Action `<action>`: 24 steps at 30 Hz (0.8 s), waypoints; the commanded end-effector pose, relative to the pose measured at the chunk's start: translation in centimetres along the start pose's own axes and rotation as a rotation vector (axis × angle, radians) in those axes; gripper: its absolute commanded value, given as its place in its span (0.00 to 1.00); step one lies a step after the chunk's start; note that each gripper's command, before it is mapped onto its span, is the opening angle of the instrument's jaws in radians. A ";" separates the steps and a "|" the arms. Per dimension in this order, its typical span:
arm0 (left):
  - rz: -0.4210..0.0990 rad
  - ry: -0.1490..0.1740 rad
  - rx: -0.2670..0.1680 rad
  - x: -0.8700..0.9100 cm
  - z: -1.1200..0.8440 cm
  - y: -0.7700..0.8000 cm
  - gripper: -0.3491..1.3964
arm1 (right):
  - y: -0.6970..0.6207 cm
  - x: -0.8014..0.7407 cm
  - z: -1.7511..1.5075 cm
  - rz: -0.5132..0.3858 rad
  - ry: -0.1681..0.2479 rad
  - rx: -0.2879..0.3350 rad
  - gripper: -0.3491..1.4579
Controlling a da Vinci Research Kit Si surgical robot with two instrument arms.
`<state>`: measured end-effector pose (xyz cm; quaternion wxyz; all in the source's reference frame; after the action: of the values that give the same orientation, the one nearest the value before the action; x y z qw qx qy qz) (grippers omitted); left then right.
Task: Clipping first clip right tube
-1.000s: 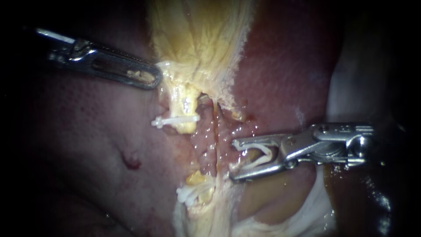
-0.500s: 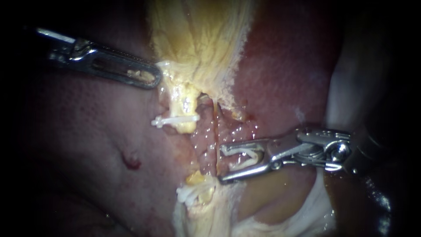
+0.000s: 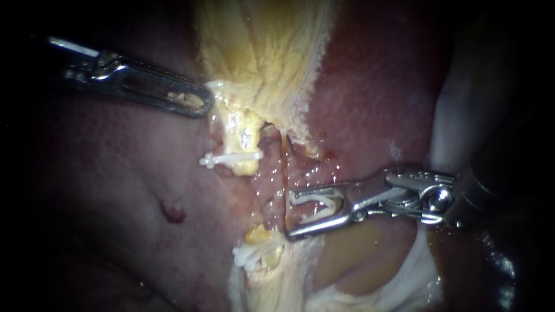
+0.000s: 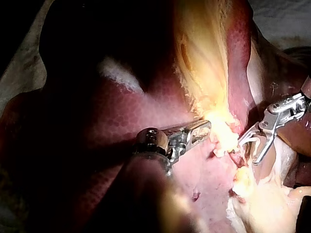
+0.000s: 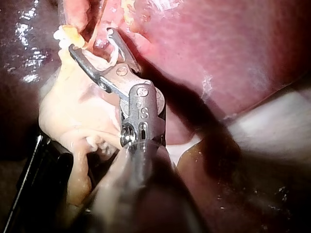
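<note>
My right instrument [image 3: 288, 214] comes in from the right. Its jaws stand wide apart and hold an open white clip [image 3: 315, 203], one leg along each jaw. The jaw tips reach the thin reddish right tube [image 3: 285, 173], one tip above and one below the stretch they straddle. My left instrument [image 3: 199, 103] comes from the upper left, shut on the yellow gallbladder tissue [image 3: 260, 52] at its lower edge. The left wrist view shows both instruments, the left [image 4: 206, 128] on the yellow tissue and the right [image 4: 248, 150] close by. In the right wrist view the clip-bearing jaws [image 5: 90, 39] lie against pale tissue.
A closed white clip [image 3: 231, 157] sits across the yellow left tube [image 3: 243, 136]. More white clip material [image 3: 248, 254] lies lower on the yellow stalk. The liver [image 3: 115, 173] surrounds the site, with a small red spot [image 3: 172, 211]. Pale cloth [image 3: 457, 115] shows at the right.
My right instrument has moved left with the clip, from well right of the tube until its tips straddle it. The left instrument and the gallbladder have not moved.
</note>
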<state>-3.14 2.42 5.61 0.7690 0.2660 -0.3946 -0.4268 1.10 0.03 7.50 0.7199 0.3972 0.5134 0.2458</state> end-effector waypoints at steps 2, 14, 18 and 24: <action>0.000 0.000 0.000 0.00 0.00 0.00 0.00 | 0.02 0.00 0.00 0.000 -0.003 0.005 0.46; 0.000 0.000 0.000 0.00 0.00 0.00 0.00 | 0.06 -0.03 0.09 -0.010 -0.014 0.025 0.46; 0.000 0.000 0.000 0.00 0.00 0.00 0.00 | 0.07 -0.02 0.13 -0.014 -0.017 0.057 0.46; 0.000 0.000 0.000 0.00 0.00 0.00 0.00 | 0.07 -0.02 0.24 -0.020 -0.014 0.069 0.46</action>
<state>-3.14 2.42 5.61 0.7690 0.2661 -0.3947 -0.4267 1.33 -0.03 7.61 0.7119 0.4187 0.5200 0.2178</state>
